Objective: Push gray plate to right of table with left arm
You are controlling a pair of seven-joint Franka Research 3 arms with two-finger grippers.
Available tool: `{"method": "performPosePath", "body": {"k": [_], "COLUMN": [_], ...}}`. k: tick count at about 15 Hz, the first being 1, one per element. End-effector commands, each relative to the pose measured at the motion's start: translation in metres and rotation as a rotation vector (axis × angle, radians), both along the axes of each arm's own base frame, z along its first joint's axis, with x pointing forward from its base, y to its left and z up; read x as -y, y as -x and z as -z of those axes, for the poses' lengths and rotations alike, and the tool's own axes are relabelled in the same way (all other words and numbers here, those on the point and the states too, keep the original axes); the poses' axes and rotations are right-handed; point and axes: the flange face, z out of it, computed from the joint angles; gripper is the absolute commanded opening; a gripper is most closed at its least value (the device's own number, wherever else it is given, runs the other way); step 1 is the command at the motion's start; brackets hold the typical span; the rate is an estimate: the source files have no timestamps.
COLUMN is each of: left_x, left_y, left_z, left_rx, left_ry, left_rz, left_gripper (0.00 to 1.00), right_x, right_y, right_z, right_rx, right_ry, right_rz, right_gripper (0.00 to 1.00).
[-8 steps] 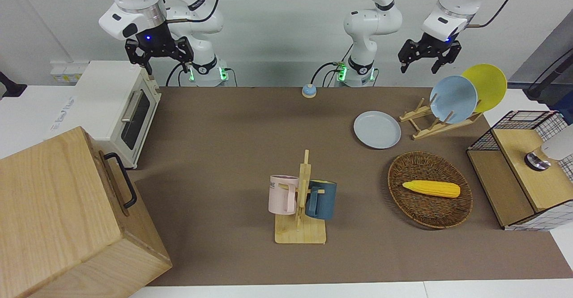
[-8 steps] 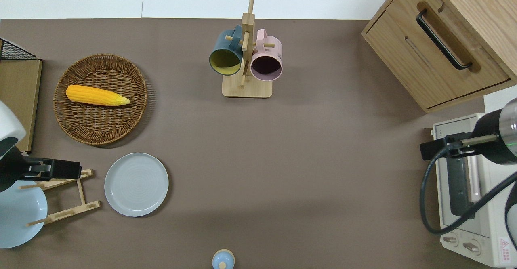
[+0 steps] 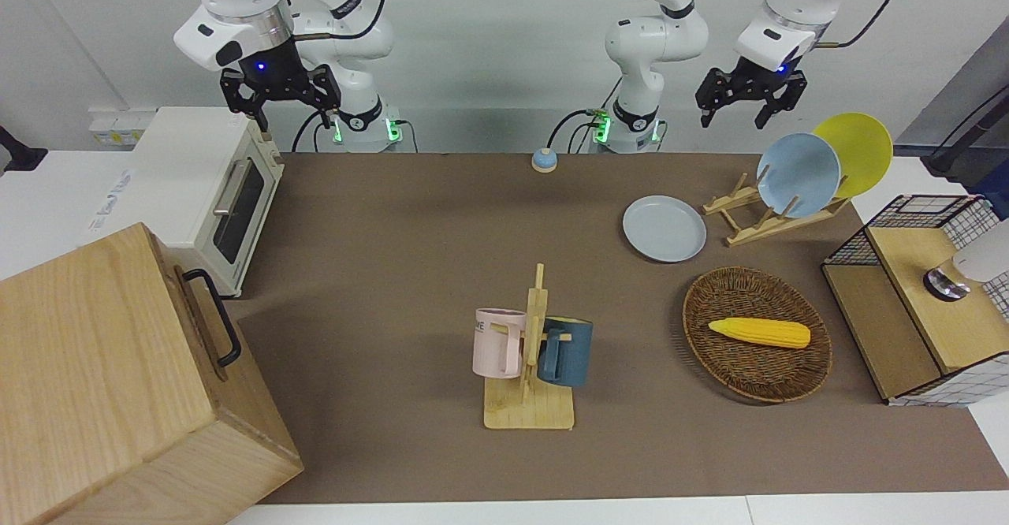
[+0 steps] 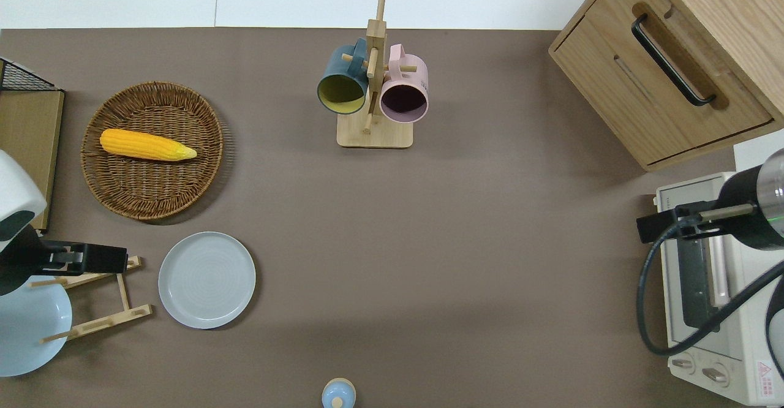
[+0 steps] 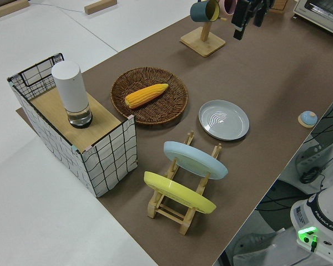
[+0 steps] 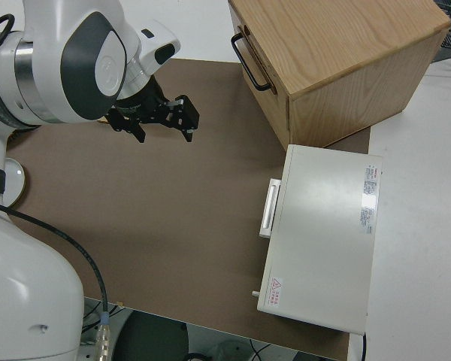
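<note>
The gray plate (image 3: 664, 228) lies flat on the brown table (image 3: 394, 217), beside the wooden plate rack (image 3: 768, 214). It also shows in the overhead view (image 4: 206, 279) and the left side view (image 5: 223, 119). My left gripper (image 3: 735, 115) is open and empty, high in the air. In the overhead view my left gripper (image 4: 86, 256) is over the plate rack (image 4: 98, 301), apart from the plate. It shows at the top of the left side view (image 5: 248, 21). My right gripper (image 3: 285, 113) is open and the right arm is parked.
The rack holds a sky-blue plate (image 3: 798, 174) and a yellow plate (image 3: 861, 150). A wicker basket (image 4: 153, 181) with corn (image 4: 147, 144) lies farther out than the gray plate. A mug rack (image 4: 373, 89), a small blue bell (image 4: 338, 392), a toaster oven (image 3: 209, 190), a wooden cabinet (image 3: 118, 383) and a wire crate (image 3: 930, 296) stand around.
My left gripper has barely moved. The plate and the right arm have not moved.
</note>
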Motion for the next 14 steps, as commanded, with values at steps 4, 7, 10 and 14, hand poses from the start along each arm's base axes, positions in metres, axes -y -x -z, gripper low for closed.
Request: {"method": "performPosePath", "body": {"k": [4,7,10,14], "left_x": [-0.002,-0.008,-0.017,-0.017], "left_y": [0.01,0.015,0.018,0.017], "left_z": [0.001,0.008,0.019,0.019], "left_rx": [-0.006,-0.018,0.001,0.006], "left_ry": [-0.021,-0.019,-0.005,-0.005], "left_rz": [-0.013,-0.023,-0.042,-0.035], "left_gripper": [0.99,0.99,0.99,0.99], "right_x": [0.003,0.003,0.003,0.003], "right_y": [0.004,0.004,0.004,0.004], "right_z": [-0.004,-0.004,-0.004,-0.004], "right_rx": [-0.004,-0.004,-0.004,-0.004], "right_ry": [0.011,0.011,0.011,0.011], "right_rz": [-0.002,-0.002,-0.002,-0.002], "right_gripper": [0.996,0.996,0.996,0.996]}}
